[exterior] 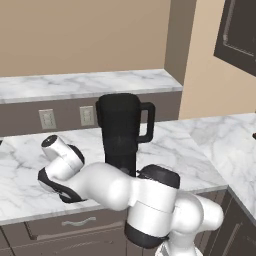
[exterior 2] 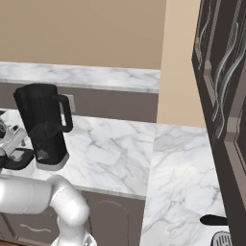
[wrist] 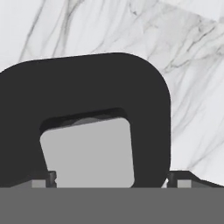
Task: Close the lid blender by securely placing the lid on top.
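From the left base view, we see the blender (exterior: 121, 131) standing upright on the marble counter (exterior: 175, 150), its loop handle turned away from the arm and its jar mouth uncovered, which we judge leaves the task still at the pick-up step. The arm bends low over the counter on the side of the blender opposite the handle, its wrist hanging above a dark flat patch that we take to be the lid (exterior: 70, 196). From the right base view, the blender (exterior 2: 44, 126) sits near the counter's front edge, and the lid (exterior 2: 19, 159) lies flat on the counter just beside the blender's base, with the arm's wrist directly over it. In the hand view, the lid (wrist: 144, 96) lies close below the camera, its light grey knob left of centre between the two dark fingertips (wrist: 179, 178) of the end effector (wrist: 109, 180). The fingers stand apart, one on each side of the knob, so the end effector is open and holds nothing; we judge this straddle is set up to pinch the knob.
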You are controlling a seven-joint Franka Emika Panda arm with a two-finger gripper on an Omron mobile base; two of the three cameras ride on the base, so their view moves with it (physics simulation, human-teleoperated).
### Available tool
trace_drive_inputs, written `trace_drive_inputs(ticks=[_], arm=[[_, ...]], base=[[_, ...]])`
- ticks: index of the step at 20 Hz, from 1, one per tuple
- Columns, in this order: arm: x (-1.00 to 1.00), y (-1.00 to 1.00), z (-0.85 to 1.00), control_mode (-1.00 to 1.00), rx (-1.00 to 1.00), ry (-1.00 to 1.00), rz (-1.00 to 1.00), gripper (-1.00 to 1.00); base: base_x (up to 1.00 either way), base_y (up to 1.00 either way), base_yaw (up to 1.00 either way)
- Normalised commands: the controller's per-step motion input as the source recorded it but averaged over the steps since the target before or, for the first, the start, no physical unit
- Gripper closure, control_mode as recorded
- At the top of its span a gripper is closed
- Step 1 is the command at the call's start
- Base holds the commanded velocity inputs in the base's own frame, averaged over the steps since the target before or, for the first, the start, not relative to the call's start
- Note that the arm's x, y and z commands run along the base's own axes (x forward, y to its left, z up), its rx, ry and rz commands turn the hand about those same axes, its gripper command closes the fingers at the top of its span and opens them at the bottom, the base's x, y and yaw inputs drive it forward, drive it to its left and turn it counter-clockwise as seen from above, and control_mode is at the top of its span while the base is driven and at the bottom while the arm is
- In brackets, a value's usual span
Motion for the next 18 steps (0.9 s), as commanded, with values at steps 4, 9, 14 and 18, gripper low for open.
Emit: trace_drive_inputs(ticks=[4,9,14,18], arm=[[-0.17,0.12,-0.06,-1.00,0.04,0.00,0.04,-1.00],[-0.07,0.05,0.00,-1.00,0.01,0.01,0.02,-1.00],[-0.07,0.00,-0.08,-1.00,0.01,0.03,0.01,-1.00],[0.04,0.02,-0.29,-1.00,0.00,0.12,0.02,-1.00]], base=[[0.00,0.00,0.00],[0.00,0.00,0.00],[0.00,0.00,0.00],[0.00,0.00,0.00]])
